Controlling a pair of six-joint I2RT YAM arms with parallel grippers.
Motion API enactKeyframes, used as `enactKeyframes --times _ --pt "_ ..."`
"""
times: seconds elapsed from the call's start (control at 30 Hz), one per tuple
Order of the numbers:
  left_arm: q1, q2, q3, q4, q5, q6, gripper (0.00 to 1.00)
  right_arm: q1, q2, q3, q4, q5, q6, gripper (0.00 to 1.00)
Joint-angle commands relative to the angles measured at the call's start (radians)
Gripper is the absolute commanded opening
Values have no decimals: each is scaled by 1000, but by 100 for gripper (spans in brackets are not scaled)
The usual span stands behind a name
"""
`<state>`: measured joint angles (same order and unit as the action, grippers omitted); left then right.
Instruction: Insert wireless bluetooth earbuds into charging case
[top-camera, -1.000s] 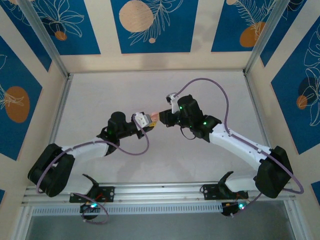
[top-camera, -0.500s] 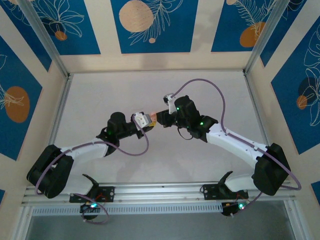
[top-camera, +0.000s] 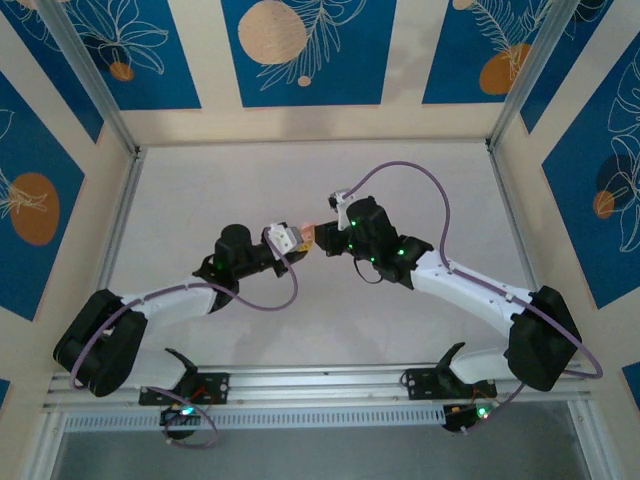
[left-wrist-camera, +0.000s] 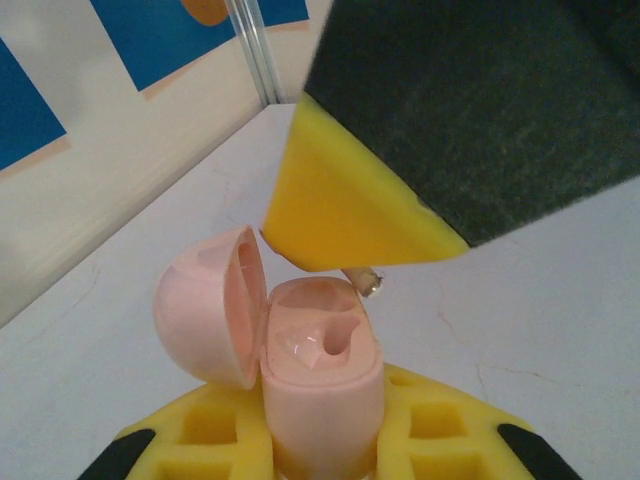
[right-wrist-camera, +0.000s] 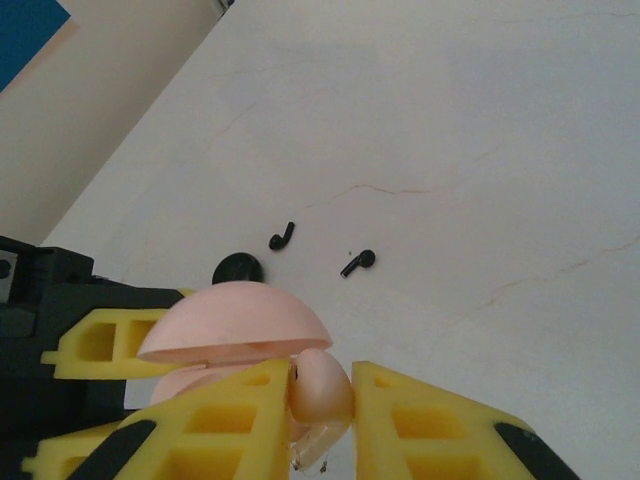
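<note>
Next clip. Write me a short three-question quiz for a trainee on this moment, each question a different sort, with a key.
1. True or false: the pink charging case in the left pincer is closed.
2. How many tiny black comma-shaped pieces lie on the table? A one, B two, C four.
3. What does the right pincer grip?
Key: 1 false, its lid is open; 2 B; 3 a small pink piece, held close to the open case.
</note>
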<state>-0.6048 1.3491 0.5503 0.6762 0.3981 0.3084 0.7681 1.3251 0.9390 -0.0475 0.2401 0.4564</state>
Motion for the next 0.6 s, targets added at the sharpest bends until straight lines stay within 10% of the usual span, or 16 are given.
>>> enactKeyframes --times 0.0,0.57 --pt "-15 -25 0 66 5 -38 16 11 -16 -13 47 39 12 20" --pt "-17 -1 27 33 2 -105 17 19 -59 -33 130 79 -19 20"
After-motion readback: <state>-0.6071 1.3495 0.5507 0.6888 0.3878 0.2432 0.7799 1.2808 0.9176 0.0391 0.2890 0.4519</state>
